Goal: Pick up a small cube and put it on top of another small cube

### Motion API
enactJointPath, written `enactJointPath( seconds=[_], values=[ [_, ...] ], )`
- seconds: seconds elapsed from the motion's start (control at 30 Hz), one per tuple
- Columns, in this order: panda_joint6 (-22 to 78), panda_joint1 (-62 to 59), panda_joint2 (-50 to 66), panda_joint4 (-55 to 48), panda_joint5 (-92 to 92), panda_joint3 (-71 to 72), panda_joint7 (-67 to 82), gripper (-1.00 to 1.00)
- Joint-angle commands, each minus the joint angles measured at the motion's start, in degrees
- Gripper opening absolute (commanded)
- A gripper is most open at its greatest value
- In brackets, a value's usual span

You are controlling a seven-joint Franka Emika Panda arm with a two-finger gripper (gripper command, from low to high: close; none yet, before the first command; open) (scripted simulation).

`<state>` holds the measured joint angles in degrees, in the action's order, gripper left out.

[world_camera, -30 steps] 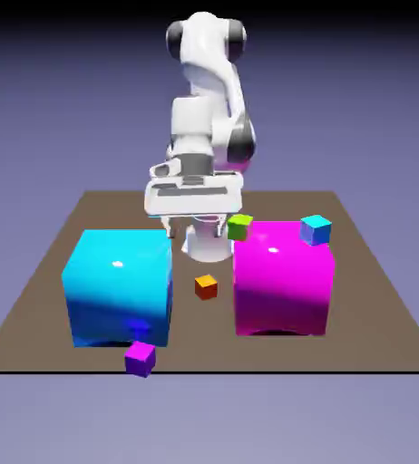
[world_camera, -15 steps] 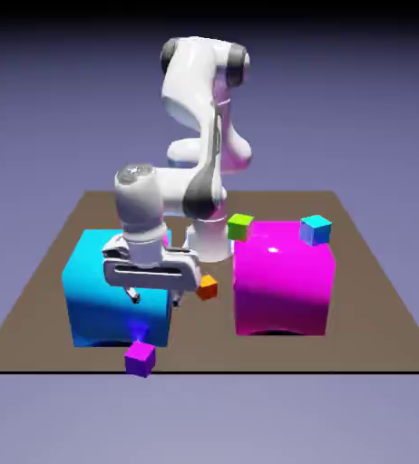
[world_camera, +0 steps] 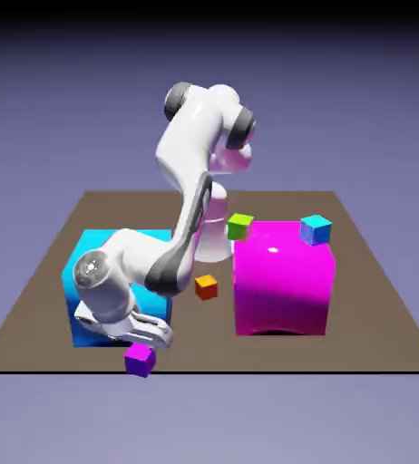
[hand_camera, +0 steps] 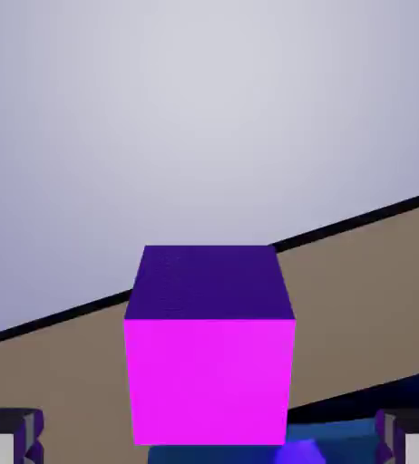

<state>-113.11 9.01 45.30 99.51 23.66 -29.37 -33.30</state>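
Compared with the last two exterior frames, the arm (world_camera: 195, 172) has swung out over the blue block (world_camera: 82, 313) toward the exterior view's left and come down low; the gripper (hand_camera: 209, 437) is now right by the purple cube (world_camera: 141, 360). The cubes and blocks show no shift. Reading: reach nearly complete, grasp to follow, nothing lifted or stacked. Purple cube is at the near edge of the desk (world_camera: 32, 344), in front of the blue block. Hand view: gripper wide, a fingertip out to each side, gaps on both sides of the cube, nothing held. The cube's near face looks square to the fingers, so a straight closing should suit. Pose: forearm slopes down toward the camera, wrist bent, hand tilted rather than plumb. Risk, my judgement: a nudge could push the cube off the edge, or a finger could catch the blue block. Candidate supports: orange cube (world_camera: 206, 287), green cube (world_camera: 240, 227), light-blue cube (world_camera: 316, 230); which is meant, cannot tell.
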Motion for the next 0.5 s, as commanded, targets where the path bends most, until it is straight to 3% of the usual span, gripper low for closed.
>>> enactJointPath(
  seconds=[0.0,0.03,0.07,0.2,0.47],
  values=[
    [-2.49,-0.12,1.39,1.24,0.91,0.72,0.53,0.00],
    [-2.75,-0.13,1.53,1.37,1.00,0.80,0.59,0.00],
    [-2.75,-0.13,1.53,1.37,1.00,0.80,0.59,-1.00],
    [4.71,0.23,-2.63,-2.34,-1.71,-1.36,-1.00,-1.00],
    [9.00,5.81,-19.17,5.56,-12.32,13.95,8.22,-1.00]
  ],
)
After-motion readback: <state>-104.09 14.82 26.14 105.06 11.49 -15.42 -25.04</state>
